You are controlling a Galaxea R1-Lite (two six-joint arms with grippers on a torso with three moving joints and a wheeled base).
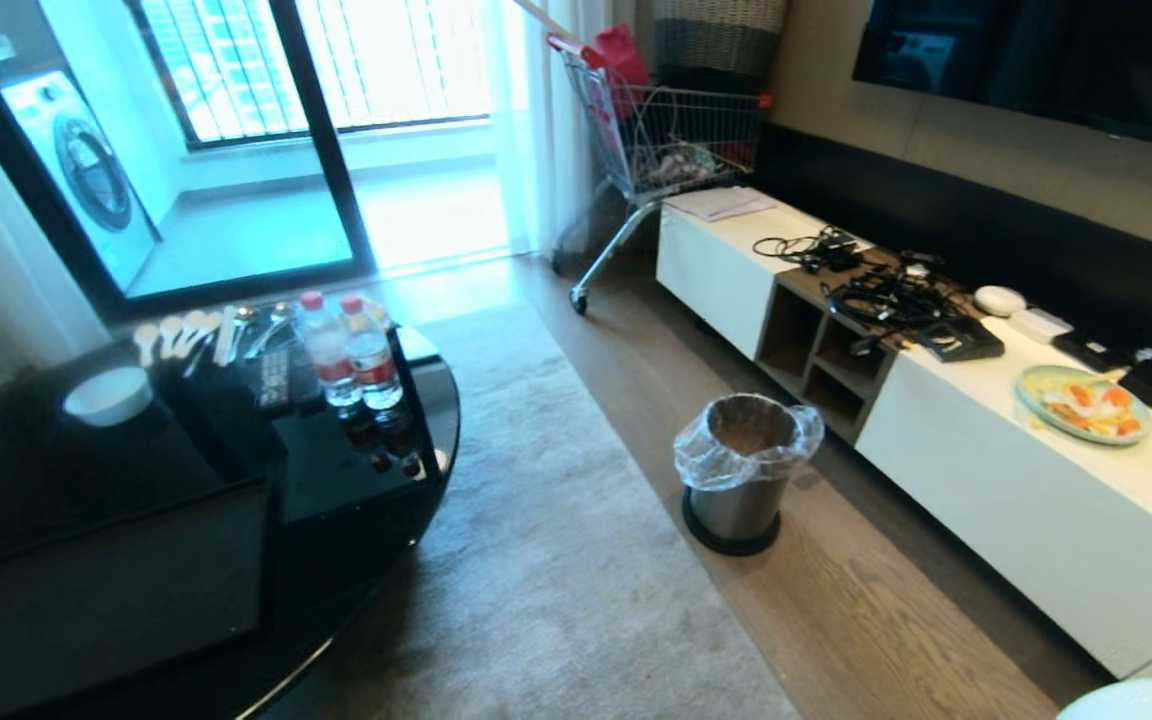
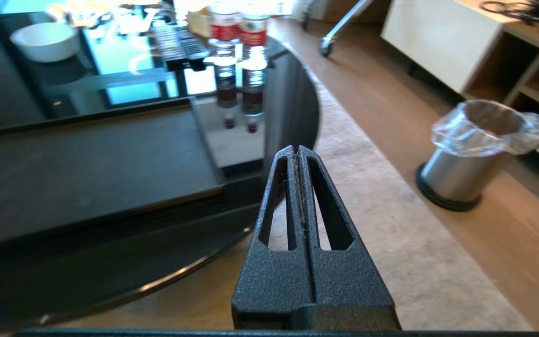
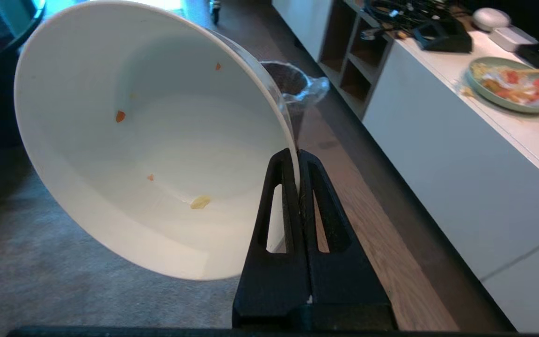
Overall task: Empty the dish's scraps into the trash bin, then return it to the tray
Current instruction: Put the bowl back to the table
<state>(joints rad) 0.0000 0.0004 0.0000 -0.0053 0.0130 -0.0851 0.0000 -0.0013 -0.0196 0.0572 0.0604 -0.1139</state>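
Note:
My right gripper [image 3: 297,154] is shut on the rim of the white dish [image 3: 157,140], which is tipped on its side in the air above the carpet. Only a few small orange and pale scraps [image 3: 200,201] cling to its inside. In the head view a white edge of the dish [image 1: 1146,700] shows at the bottom right corner. The metal trash bin [image 1: 744,470] with its clear liner stands on the wood floor ahead, apart from the dish. The black tray [image 1: 106,600] lies bare on the dark round table. My left gripper [image 2: 296,150] is shut and holds nothing, hanging beside the table's edge.
A smaller white bowl [image 1: 108,395], two water bottles [image 1: 351,350] and a spoon holder [image 1: 186,335] sit on the table beyond the tray. A low white cabinet [image 1: 1036,520] on the right carries a green plate of food [image 1: 1083,403] and cables [image 1: 886,295]. A shopping cart [image 1: 666,140] stands at the back.

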